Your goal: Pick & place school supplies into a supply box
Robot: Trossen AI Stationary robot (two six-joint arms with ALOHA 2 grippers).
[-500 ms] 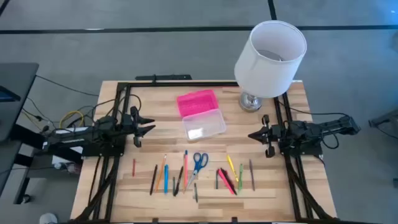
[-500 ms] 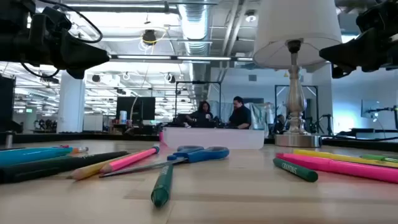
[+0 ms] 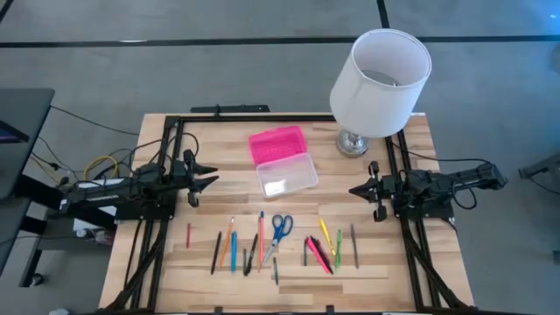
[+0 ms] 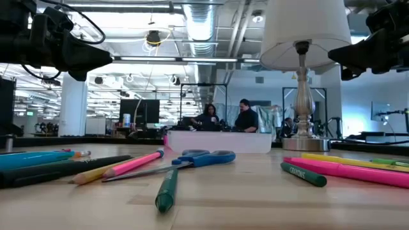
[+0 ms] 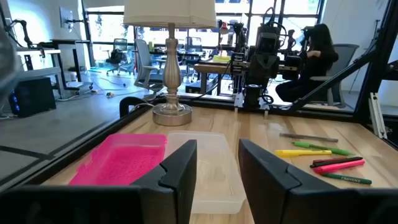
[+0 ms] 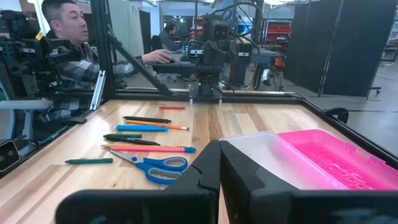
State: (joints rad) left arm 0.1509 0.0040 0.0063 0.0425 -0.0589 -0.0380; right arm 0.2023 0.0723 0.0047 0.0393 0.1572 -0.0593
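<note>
Scissors [image 6: 158,167] beside pens, nearer right wrist.

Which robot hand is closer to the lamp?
The right one. The right tool sits just below the lamp, a little to its side. The left tool is far across the table, beyond the pink lid and clear box.

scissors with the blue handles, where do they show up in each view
High view: scissors in the middle of the row of pens, near the table's front edge.
Low view: scissors at centre, handles to the right.
Left wrist view: not in it.
Right wrist view: scissors just left of the gripper's fingers.
Shared landmark: the clear supply box lies behind them.
</note>
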